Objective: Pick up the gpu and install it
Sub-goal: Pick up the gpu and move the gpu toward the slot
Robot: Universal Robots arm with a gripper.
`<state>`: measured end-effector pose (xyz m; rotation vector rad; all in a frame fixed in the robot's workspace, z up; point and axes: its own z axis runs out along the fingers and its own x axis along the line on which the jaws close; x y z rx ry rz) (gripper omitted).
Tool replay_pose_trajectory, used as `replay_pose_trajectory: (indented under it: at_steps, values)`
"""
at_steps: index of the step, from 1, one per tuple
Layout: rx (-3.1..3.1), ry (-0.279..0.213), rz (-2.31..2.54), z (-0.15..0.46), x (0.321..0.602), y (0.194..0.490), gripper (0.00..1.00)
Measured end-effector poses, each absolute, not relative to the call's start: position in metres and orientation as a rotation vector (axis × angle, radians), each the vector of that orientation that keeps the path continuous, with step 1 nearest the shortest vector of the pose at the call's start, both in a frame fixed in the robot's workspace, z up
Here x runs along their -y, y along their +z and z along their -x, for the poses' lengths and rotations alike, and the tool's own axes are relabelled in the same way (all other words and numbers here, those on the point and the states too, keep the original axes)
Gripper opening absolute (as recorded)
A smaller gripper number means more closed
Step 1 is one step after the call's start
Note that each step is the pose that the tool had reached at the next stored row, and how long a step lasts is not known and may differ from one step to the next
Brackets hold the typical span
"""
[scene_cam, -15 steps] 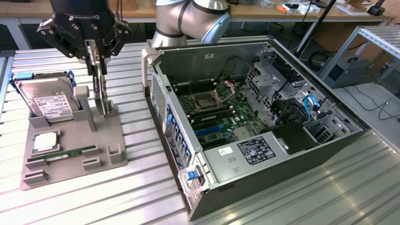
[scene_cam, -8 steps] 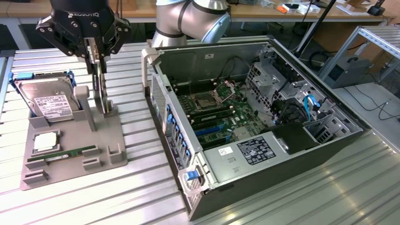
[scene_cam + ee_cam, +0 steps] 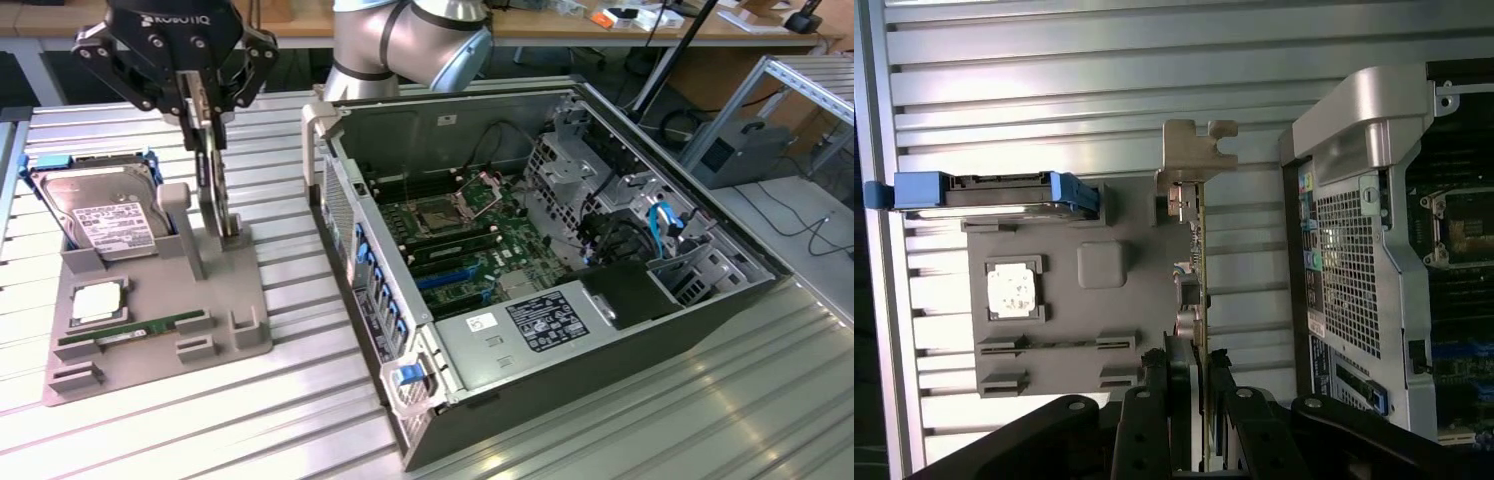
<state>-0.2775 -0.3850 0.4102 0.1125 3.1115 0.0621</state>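
The gpu [image 3: 220, 195] is a thin dark card standing on edge in the grey holder [image 3: 227, 290], close to the open computer case [image 3: 721, 300]. My gripper [image 3: 207, 120] hangs straight above it, shut on the card's upper edge. In the wrist view I see the gpu [image 3: 1194, 260] edge-on, with its silvery bracket [image 3: 1194, 150] at the far end. The two fingers of the gripper [image 3: 1197, 390] press against either face of the card. Its lower edge still sits at the holder [image 3: 1134, 300].
The holder also carries a silver hard drive [image 3: 100, 215] in a blue frame, a CPU chip [image 3: 98, 300] and a green memory stick [image 3: 147, 327]. Inside the case lies the motherboard with blue slots [image 3: 447, 275]. The case wall [image 3: 1354, 250] stands close beside the card.
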Motion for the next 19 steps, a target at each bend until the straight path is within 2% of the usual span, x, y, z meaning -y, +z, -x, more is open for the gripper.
replay_pose_trajectory:
  at_steps: [19]
  values:
    - [-3.111,0.064,-0.112,0.277,0.386,0.427,0.27]
